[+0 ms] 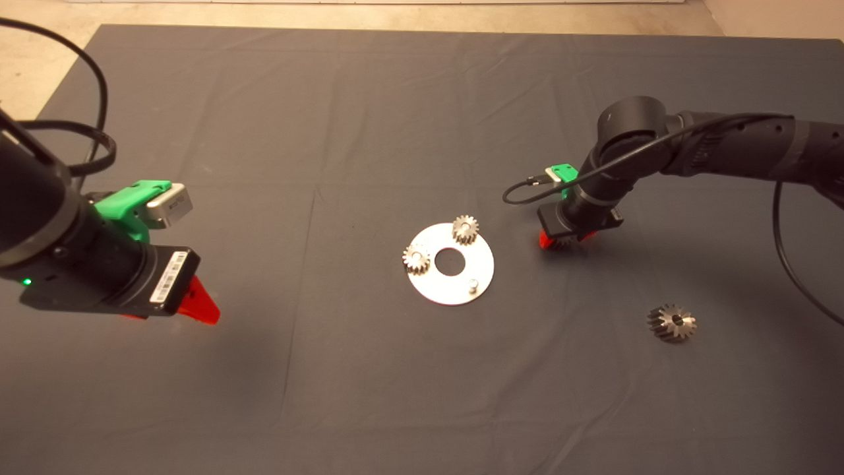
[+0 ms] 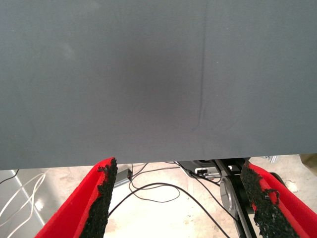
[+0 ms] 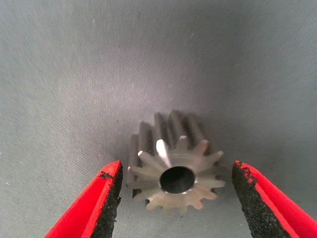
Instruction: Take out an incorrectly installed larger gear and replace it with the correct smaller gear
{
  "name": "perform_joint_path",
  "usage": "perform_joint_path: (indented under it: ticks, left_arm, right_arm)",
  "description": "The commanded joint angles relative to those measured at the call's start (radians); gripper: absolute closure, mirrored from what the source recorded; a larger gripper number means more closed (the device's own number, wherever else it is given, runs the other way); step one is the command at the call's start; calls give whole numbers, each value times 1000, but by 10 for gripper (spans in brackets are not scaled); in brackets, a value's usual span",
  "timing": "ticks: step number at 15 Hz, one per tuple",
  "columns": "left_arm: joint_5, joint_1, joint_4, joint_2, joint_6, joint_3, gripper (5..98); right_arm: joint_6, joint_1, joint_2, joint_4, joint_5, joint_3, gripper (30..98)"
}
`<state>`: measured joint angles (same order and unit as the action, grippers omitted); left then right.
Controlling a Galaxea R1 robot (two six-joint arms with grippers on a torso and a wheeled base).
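Observation:
The smaller gear (image 3: 173, 168), dark steel with a round centre hole, lies on the mat between the fingers of my right gripper (image 3: 176, 198). The jaws are open and stand on either side of the gear with gaps showing. In the head view this gripper (image 1: 560, 241) is low over the mat just right of the round silver plate (image 1: 455, 290), and it covers the gear. The larger gear (image 1: 672, 322) lies loose on the mat to the front right, apart from the plate. My left gripper (image 1: 198, 305) hovers open and empty at the left.
Two pale silver small gears (image 1: 465, 229) (image 1: 416, 258) sit on the plate, and one bare peg (image 1: 472, 285) stands at its front right. The left wrist view shows the mat's edge and floor cables (image 2: 158, 191) beyond it.

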<state>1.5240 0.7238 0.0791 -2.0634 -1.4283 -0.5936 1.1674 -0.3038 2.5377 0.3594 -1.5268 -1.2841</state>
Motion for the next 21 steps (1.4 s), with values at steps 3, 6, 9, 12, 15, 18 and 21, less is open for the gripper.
perform_joint_path:
  ticks: [3,6,9,12,15,18,21]
  left_arm:
    - [134,16,-1,2,-3,8,401]
    - [134,16,-1,2,-3,8,401]
    - [134,16,-1,4,-3,9,401]
    - [134,16,-1,3,-3,9,401]
    - [134,16,-1,5,-3,9,401]
    - [134,16,-1,5,-3,9,401]
    - [134,16,-1,2,-3,8,401]
  right_arm:
    - [-8,-25,5,19,-1,-7,694]
    - [-15,-25,8,20,-1,-13,694]
    - [-15,-25,7,20,7,-13,694]
    - [-15,-25,8,24,8,-13,694]
    - [-18,-25,9,35,13,-15,694]
    - [-20,-25,11,38,14,-15,694]
    - [-22,-25,11,39,14,-20,700]
